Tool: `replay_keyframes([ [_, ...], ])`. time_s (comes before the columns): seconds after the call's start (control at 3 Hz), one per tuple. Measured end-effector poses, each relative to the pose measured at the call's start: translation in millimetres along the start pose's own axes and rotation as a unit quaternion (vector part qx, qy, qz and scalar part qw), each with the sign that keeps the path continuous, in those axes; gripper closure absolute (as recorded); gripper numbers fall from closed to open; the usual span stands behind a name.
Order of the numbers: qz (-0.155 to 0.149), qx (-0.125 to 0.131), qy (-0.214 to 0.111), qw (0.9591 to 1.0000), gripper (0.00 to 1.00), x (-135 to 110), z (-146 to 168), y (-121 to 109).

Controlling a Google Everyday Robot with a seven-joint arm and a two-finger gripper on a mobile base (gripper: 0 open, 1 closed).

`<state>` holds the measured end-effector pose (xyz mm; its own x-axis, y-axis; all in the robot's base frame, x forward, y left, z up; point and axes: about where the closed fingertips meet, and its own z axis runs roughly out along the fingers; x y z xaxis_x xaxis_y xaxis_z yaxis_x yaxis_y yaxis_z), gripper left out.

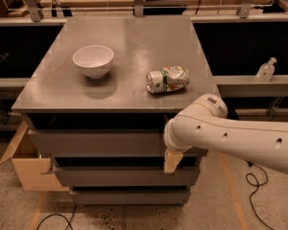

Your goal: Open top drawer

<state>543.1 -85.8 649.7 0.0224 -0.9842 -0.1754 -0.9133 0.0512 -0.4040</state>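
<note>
The top drawer (96, 143) is the wide matte-grey front just under the grey cabinet top (129, 47), with a dark gap above it. Two narrower grey drawer fronts sit below it. My gripper (172, 161) is at the right end of the top drawer's front, hanging down over its lower edge. The white arm (230, 135) reaches in from the right and hides the drawer's right end. None of the drawer's inside shows.
A white bowl (93, 60) and a crushed can (167, 79) lying on its side sit on the cabinet top. An open cardboard box (29, 169) stands on the floor at the left. A clear pump bottle (266, 70) is on a ledge at the right. Cables lie on the floor.
</note>
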Motion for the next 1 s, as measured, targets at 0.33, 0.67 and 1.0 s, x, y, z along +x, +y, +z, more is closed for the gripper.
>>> replay_keyframes([
  [0.33, -0.002, -0.008, -0.002, 1.0, 0.18, 1.6, 4.7, 2.2],
  [0.67, -0.001, -0.024, -0.007, 0.9997, 0.41, 3.7, -8.3, 18.9],
  [1.0, 0.006, -0.04, -0.013, 0.9991, 0.64, 3.3, -29.5, 41.6],
])
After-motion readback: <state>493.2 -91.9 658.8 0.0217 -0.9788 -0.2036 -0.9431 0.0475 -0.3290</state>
